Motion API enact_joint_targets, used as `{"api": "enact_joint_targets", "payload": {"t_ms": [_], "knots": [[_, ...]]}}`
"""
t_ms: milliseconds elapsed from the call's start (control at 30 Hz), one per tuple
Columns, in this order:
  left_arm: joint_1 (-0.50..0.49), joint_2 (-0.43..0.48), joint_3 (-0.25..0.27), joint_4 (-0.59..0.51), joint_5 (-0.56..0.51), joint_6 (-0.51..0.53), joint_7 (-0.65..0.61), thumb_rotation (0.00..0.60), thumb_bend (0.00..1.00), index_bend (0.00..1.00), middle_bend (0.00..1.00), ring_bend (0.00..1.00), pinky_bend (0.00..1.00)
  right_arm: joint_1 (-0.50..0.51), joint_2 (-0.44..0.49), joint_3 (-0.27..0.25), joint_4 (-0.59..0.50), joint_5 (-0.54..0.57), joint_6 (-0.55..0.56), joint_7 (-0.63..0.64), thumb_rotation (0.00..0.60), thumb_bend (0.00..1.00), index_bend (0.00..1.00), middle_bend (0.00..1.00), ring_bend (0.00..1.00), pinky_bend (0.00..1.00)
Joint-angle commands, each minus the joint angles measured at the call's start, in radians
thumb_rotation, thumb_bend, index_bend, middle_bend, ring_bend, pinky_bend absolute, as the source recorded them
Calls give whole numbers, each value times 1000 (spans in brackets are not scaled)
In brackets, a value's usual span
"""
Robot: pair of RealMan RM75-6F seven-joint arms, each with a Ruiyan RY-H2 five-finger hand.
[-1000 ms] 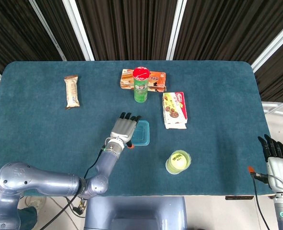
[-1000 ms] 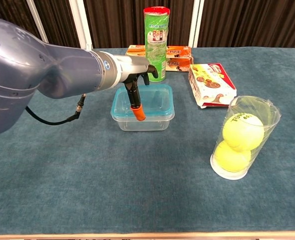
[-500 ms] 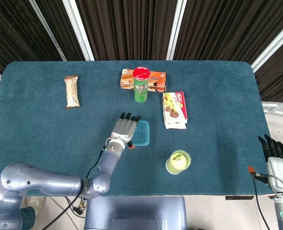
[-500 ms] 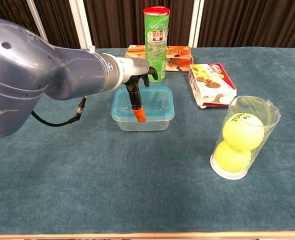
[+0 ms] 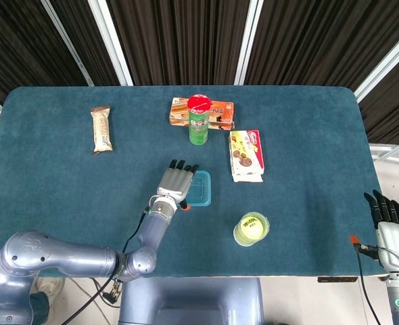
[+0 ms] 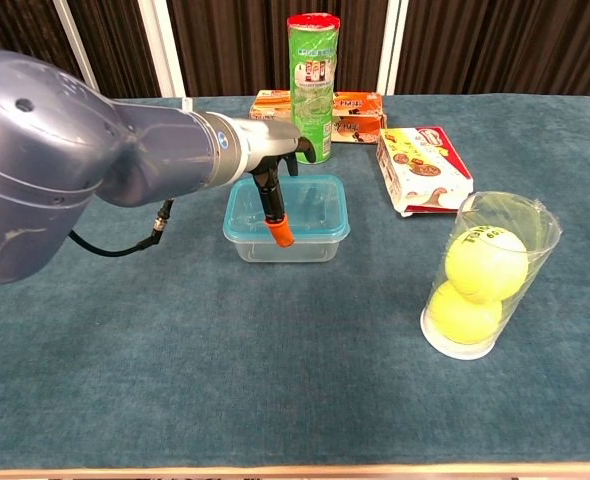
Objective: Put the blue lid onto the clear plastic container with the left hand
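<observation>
Pressing my left hand (image 5: 175, 181) down, fingers spread and holding nothing, over the left edge of the clear plastic container (image 6: 287, 228), where the blue lid (image 5: 201, 187) already sits on top, just in front of the green can (image 5: 199, 120). My right hand (image 5: 389, 218) hangs off the table's (image 5: 51, 176) right edge, fingers apart and empty.

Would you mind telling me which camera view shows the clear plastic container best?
The chest view: the clear plastic container shows side-on, with its see-through walls and blue lid both visible beneath the left hand. The head view looks straight down, so only the blue top shows, its left part hidden under that hand.
</observation>
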Motion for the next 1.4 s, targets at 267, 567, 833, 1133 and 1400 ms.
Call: {"api": "enact_joint_targets", "payload": {"t_ms": [267, 567, 833, 1133, 1400], "knots": [[12, -7, 2, 7, 17, 0, -2, 600, 189, 98, 257, 0, 4, 0, -1, 0, 0, 0, 1, -1, 600, 292, 87, 0, 3, 0], [14, -6, 3, -2, 28, -5, 7, 600, 167, 94, 198, 0, 0, 0, -1, 1, 0, 2, 2, -3, 600, 291, 87, 0, 3, 0], [15, -2, 8, -3, 23, -7, 23, 600, 147, 86, 125, 0, 0, -1, -1, 2, -1, 4, 1, -4, 600, 292, 87, 0, 2, 0], [19, 3, 9, -11, 36, -11, 22, 600, 147, 80, 86, 0, 0, -1, -2, 2, -2, 5, 1, -6, 600, 292, 87, 0, 2, 0], [22, 10, 17, -29, 60, -3, 26, 600, 146, 71, 49, 0, 0, -1, -2, 2, -3, 6, 1, -8, 600, 292, 87, 0, 3, 0]]}}
